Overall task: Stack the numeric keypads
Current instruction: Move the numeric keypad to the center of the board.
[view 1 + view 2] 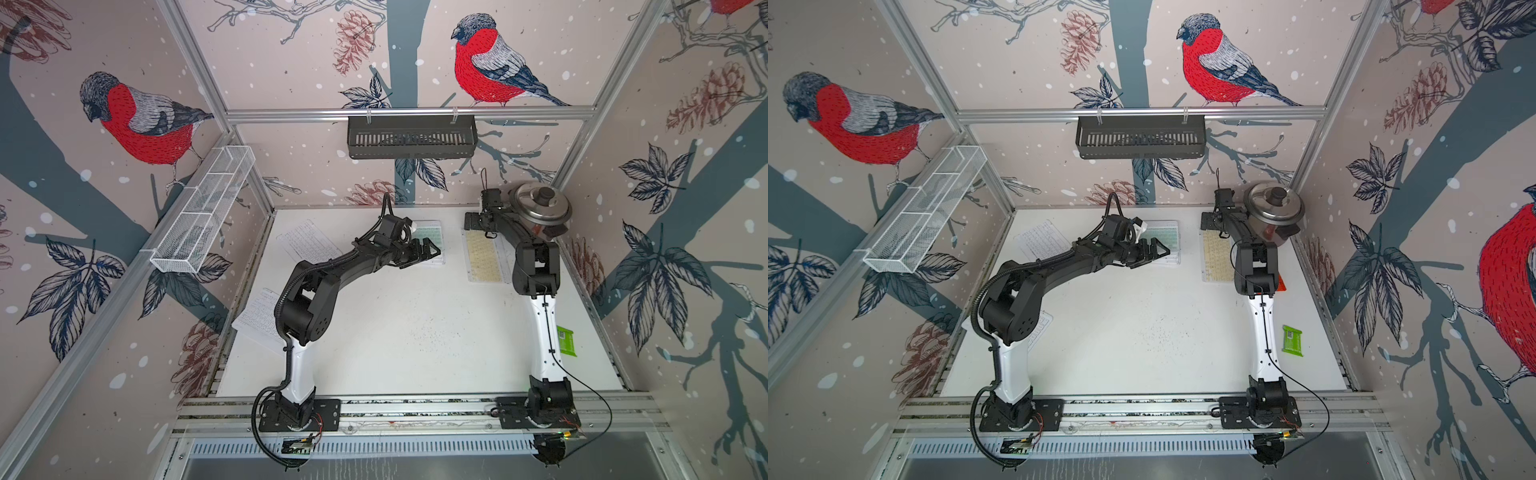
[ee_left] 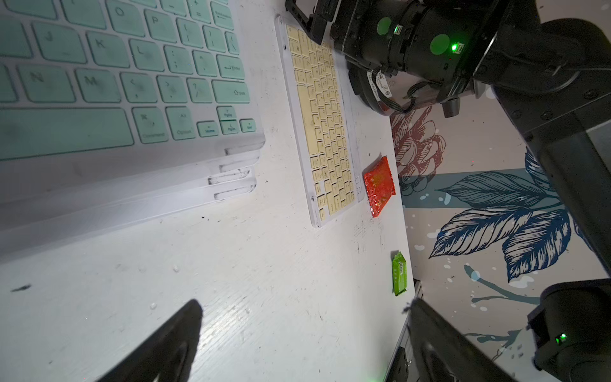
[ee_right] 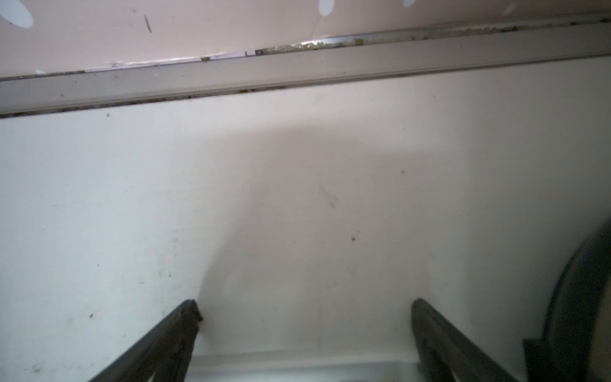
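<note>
A stack of numeric keypads topped by a mint-green one [image 1: 430, 235] [image 1: 1165, 235] [image 2: 115, 82] lies at the back middle of the white table [image 1: 415, 332]. My left gripper [image 1: 430, 251] [image 1: 1158, 251] [image 2: 305, 307] hovers open at the stack's near edge, nothing between its fingers. A yellow-keyed keypad [image 1: 484, 257] [image 1: 1217, 259] [image 2: 322, 115] lies to the right. My right gripper [image 1: 478, 222] [image 1: 1208, 220] [image 3: 305, 311] stands open at its far end, holding nothing. Two white keypads [image 1: 309, 241] [image 1: 259, 316] lie at the left, the nearer one partly under the left arm.
A lidded steel pot [image 1: 540, 203] [image 1: 1273, 205] stands in the back right corner, close to the right arm. A red packet [image 2: 378, 185] lies beside the yellow keypad, a green packet [image 1: 566, 340] [image 2: 399, 273] near the right edge. Wire and black baskets [image 1: 409, 137] hang on the walls.
</note>
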### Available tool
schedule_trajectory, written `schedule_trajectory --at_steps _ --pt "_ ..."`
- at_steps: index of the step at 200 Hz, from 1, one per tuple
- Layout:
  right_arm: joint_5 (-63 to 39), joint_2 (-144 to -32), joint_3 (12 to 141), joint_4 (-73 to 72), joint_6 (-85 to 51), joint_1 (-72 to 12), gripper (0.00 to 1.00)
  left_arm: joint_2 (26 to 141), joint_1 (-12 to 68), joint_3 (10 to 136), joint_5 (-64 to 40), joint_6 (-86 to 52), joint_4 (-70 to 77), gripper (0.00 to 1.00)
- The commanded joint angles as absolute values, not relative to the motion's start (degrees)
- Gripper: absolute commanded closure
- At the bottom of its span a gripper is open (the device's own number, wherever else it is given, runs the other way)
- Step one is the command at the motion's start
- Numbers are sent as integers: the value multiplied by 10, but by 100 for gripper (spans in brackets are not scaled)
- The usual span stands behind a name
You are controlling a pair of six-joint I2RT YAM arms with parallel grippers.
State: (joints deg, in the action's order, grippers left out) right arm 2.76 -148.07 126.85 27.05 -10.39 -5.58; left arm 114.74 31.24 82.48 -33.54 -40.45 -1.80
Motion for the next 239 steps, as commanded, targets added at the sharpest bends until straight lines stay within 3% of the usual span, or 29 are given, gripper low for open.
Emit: schedule_trajectory --at_steps 1,86,135,195,239 --pt "-5 -1465 1221 337 -128 -57 1 1143 313 817 -343 -413 10 4" --pt "-32 -1275 889 234 -213 -93 0 1092 312 749 -330 -418 14 4" --pt "-54 -1173 731 195 -246 -138 0 1061 313 666 -380 -456 38 3" --pt "-57 -1141 723 207 -222 -109 0 989 383 554 -383 -502 -8 3" --pt "-64 -1152 718 199 -218 -100 0 1007 454 532 -388 -592 76 3"
